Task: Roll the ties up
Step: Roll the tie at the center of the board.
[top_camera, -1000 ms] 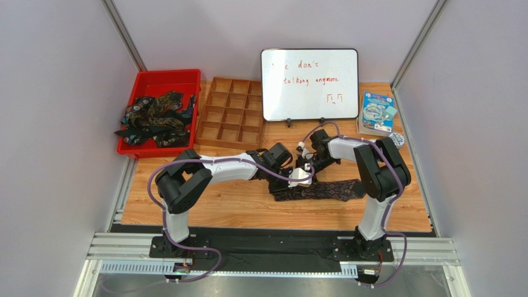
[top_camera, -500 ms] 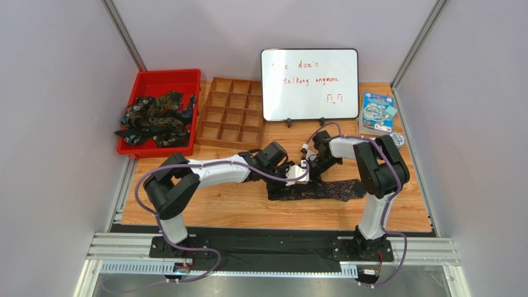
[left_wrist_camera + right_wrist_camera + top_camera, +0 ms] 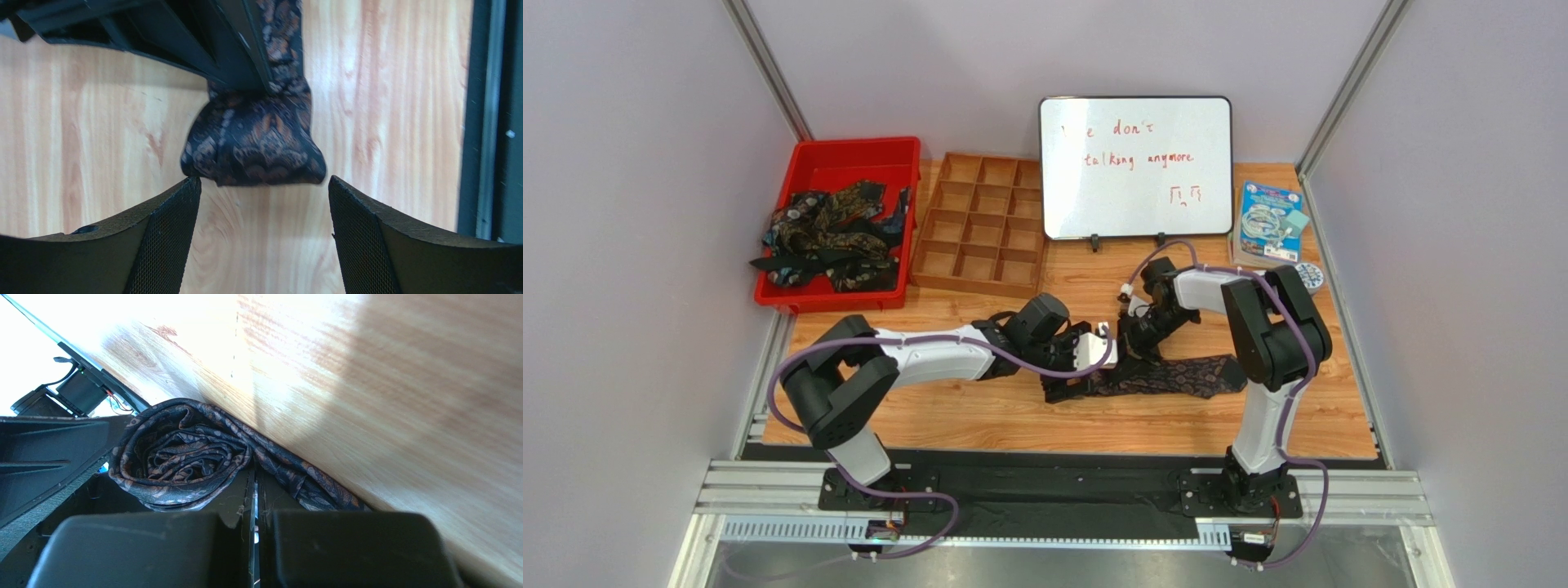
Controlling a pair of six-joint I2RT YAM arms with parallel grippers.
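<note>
- A long narrow necktie of dark black-brown fabric with a small paisley print (image 3: 1173,376) lies flat across the light wooden table (image 3: 940,417), between the two arms and in front of the whiteboard with red writing (image 3: 1136,165).
- Its left end is wound into a loose roll (image 3: 178,453); the rest runs off to the right, unrolled.
- The left arm (image 3: 928,355) reaches in low from the left. Its jaws stand wide apart, the mesh-padded fingers (image 3: 166,239) on either side of the roll's near edge, apart from it and holding nothing.
- The right arm (image 3: 1210,294) comes down from behind. Its jaws are together, fingers (image 3: 344,551) meeting at a thin seam just beside the roll. They seem to press on the fabric, though the contact is hard to make out.
- More dark patterned ties (image 3: 830,239) lie tangled in the red plastic bin (image 3: 844,153) at the far left, beside a wooden divided tray (image 3: 979,233).
</note>
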